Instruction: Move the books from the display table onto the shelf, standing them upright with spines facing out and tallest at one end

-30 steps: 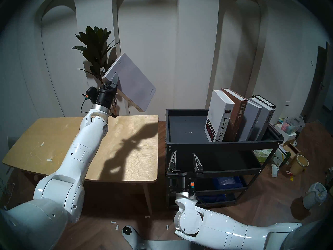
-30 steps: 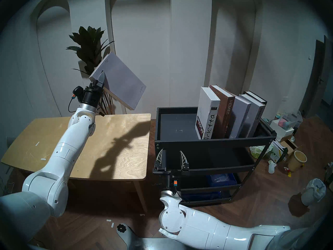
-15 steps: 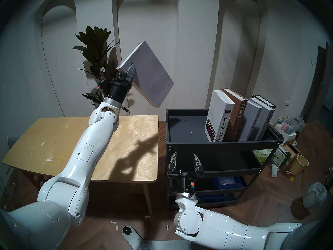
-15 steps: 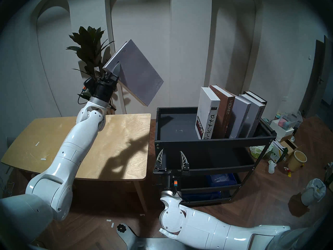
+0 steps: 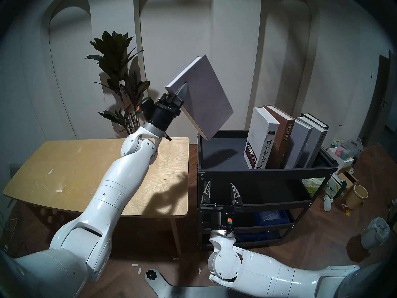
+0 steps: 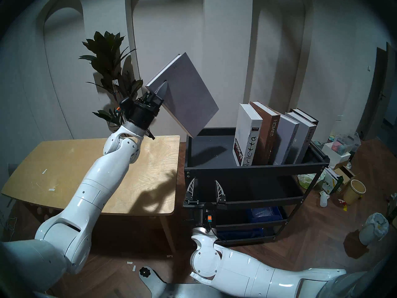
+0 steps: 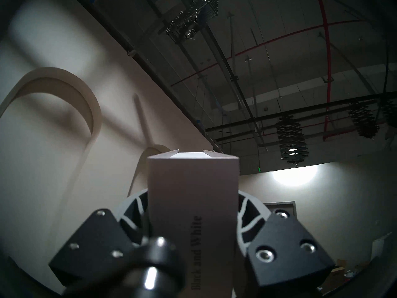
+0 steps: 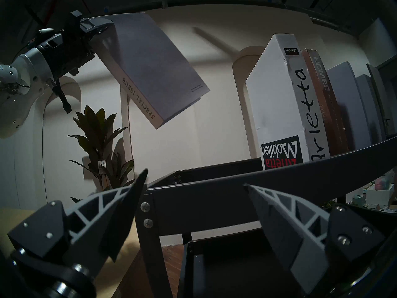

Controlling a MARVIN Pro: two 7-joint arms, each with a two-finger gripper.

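Head-camera views are showing the left gripper (image 5: 179, 91) pinching a large grey hardcover book with "SPECIAL ISSUE" on its spine (image 5: 206, 101), one finger (image 5: 182, 90) lying flat across the cover near a corner. That book is hanging tilted in the air, its lowest corner hovering just above the left end of the black metal multi-tier shelf (image 5: 266, 172) without touching it, and casting a shadow on the shelf's rimmed top tray. In the left wrist view the same book's spine (image 7: 193, 205) is filling the gap between the two fingers, which are pressing against both covers.

Five other hardcovers are standing on the right part of the top tray, spines facing out and all leaning to the right against one another: a white "Arletta" book (image 5: 261, 138), a brown "HOMES" book (image 5: 284, 138), a grey book (image 5: 300, 142) whose title is too dim to read, another grey book (image 5: 318, 140), and a black one (image 5: 315, 120) at the far right.

The light plywood display table with rounded corners (image 5: 64, 162) is sitting just left of the shelf.

The right gripper (image 5: 220, 191) is hanging spread wide and holding nothing, pointing up in front of the shelf's second tier, below the front rail
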